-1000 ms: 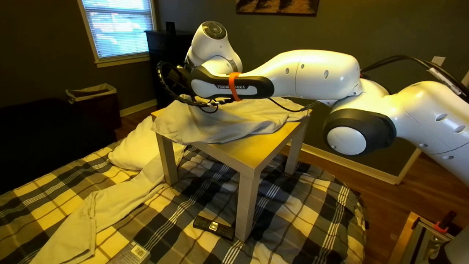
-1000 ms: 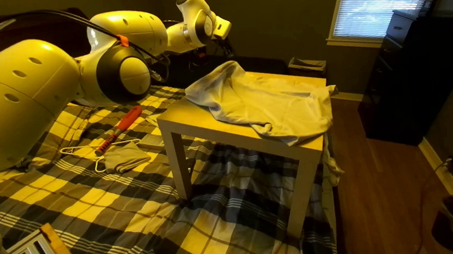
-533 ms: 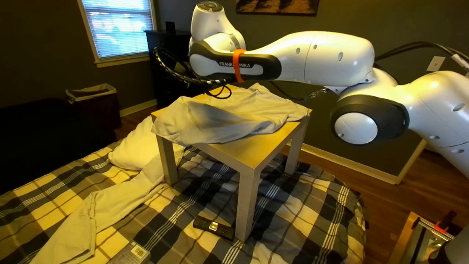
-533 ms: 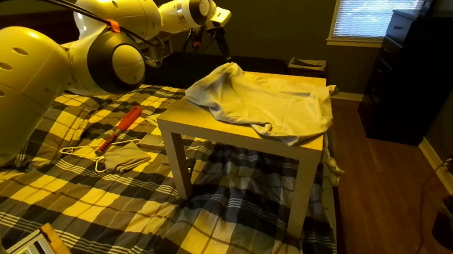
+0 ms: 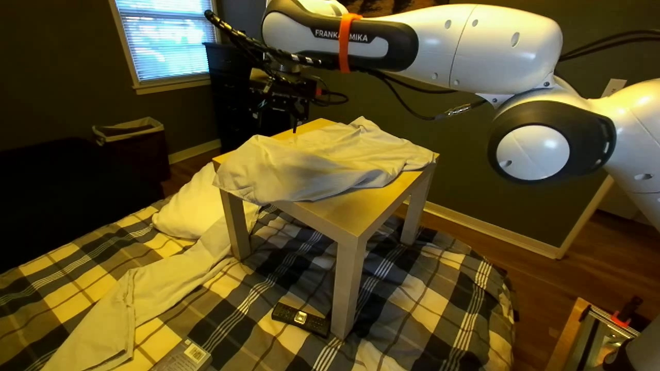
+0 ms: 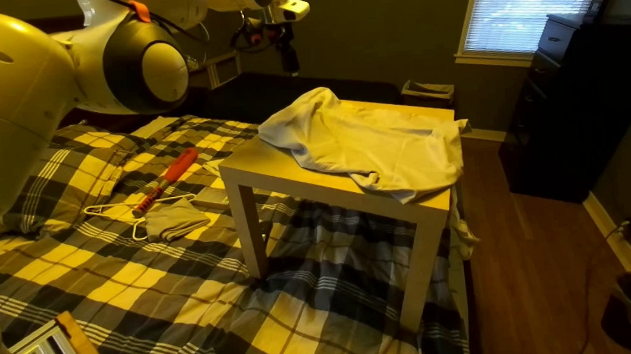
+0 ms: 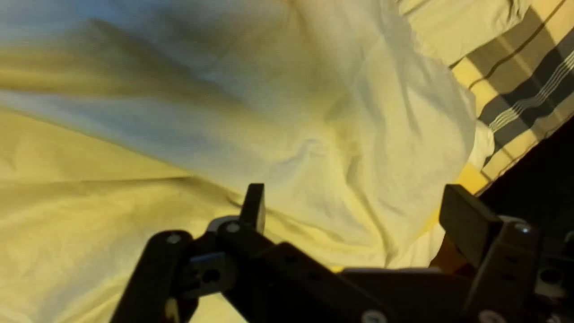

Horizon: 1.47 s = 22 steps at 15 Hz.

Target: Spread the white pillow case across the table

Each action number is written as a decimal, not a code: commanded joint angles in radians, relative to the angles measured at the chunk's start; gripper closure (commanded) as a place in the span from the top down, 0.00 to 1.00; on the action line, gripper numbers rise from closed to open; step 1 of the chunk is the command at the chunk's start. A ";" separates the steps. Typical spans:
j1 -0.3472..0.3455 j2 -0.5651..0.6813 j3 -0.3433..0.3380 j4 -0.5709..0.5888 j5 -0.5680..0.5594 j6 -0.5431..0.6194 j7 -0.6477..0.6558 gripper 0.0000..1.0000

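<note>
The white pillow case [image 5: 304,172] lies rumpled over much of the table [image 5: 356,211], with folds and a raised hump. In an exterior view the pillow case [image 6: 374,145] leaves a near corner of the tan table top [image 6: 250,156] bare, and part of it overhangs an edge. My gripper [image 5: 276,126] hovers above the cloth, apart from it; an exterior view also has the gripper [image 6: 290,70] raised above the hump. Seen from the wrist, the gripper [image 7: 352,193] is spread wide, with nothing between its fingers and the pillow case [image 7: 291,112] below.
On the plaid bed around the table lie a plump pillow [image 5: 193,206], a pale cloth strip [image 5: 170,288], a remote [image 5: 300,318], a red-handled tool [image 6: 166,182], a hanger [image 6: 109,209] and a folded cloth [image 6: 177,220]. A dark dresser [image 6: 538,111] stands behind.
The arm has risen, lifting the gripper away from the cloth and into sight above the table. The pillow case has kept its shape and place.
</note>
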 commanded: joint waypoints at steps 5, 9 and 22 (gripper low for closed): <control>-0.071 -0.126 0.107 -0.312 0.131 -0.090 -0.219 1.00; -0.117 -0.219 0.120 -0.495 0.154 -0.196 -0.326 1.00; -0.150 -0.388 0.117 -0.809 0.128 -0.428 -0.490 1.00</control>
